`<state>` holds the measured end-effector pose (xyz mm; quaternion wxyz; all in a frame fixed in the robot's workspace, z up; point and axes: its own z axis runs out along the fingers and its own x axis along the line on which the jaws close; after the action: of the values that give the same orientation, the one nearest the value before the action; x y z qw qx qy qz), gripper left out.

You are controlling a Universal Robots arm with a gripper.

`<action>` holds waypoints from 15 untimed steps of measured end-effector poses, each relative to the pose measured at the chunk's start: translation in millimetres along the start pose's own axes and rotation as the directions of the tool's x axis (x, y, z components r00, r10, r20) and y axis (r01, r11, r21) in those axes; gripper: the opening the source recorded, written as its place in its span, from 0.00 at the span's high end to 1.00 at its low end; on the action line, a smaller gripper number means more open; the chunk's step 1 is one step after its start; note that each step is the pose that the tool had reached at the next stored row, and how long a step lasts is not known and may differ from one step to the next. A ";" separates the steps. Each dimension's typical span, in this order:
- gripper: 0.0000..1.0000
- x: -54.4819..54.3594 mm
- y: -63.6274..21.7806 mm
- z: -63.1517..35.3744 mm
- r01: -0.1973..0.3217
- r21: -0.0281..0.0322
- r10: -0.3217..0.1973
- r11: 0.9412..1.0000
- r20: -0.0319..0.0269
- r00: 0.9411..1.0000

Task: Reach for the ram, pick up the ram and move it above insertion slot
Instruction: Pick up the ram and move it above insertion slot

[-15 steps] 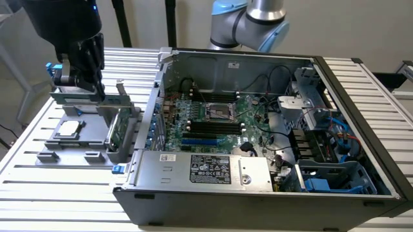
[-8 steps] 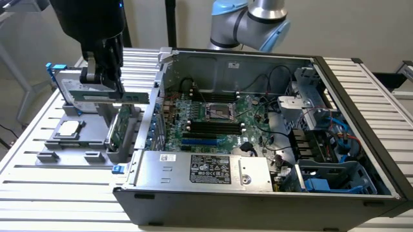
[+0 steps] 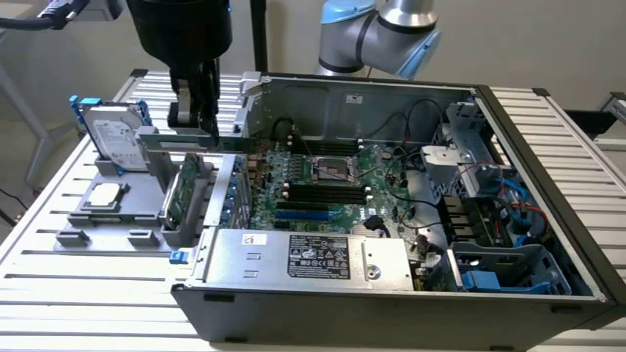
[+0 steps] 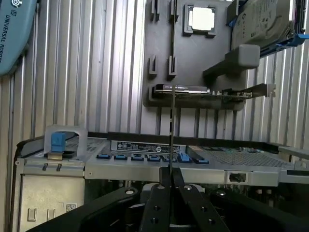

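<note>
Item: long, thin green circuit-board ram stick (image 4: 171,130), seen edge-on in the wrist view, clamped between the two black fingers (image 4: 164,186) of the hand (image 4: 170,181), which is closed narrowly on it. In the exterior view the hand (image 3: 196,121) is placed beside the grey parts tray (image 3: 108,220) on the slatted metal desk (image 3: 88,293), above the left edge of the open grey computer case (image 3: 391,308); the motherboard (image 3: 323,183) is disclosed there.
</note>
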<state>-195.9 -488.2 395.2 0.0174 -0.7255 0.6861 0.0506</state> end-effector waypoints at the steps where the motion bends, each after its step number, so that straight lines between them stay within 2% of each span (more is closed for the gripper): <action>1: 0.87 0.2 -4.5 -0.3 0.000 0.000 0.000 1.000 0.003 1.000; 2: 0.87 0.5 -9.2 -0.4 0.000 0.000 0.000 1.000 0.005 1.000; 7: 0.87 1.7 -31.7 -1.4 0.000 0.001 0.000 1.000 0.011 1.000; 15: 0.87 3.5 -68.2 -0.8 0.001 0.001 -0.001 1.000 0.012 1.000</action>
<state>-127.7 -487.8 392.6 0.0216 -0.7254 0.6859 0.0546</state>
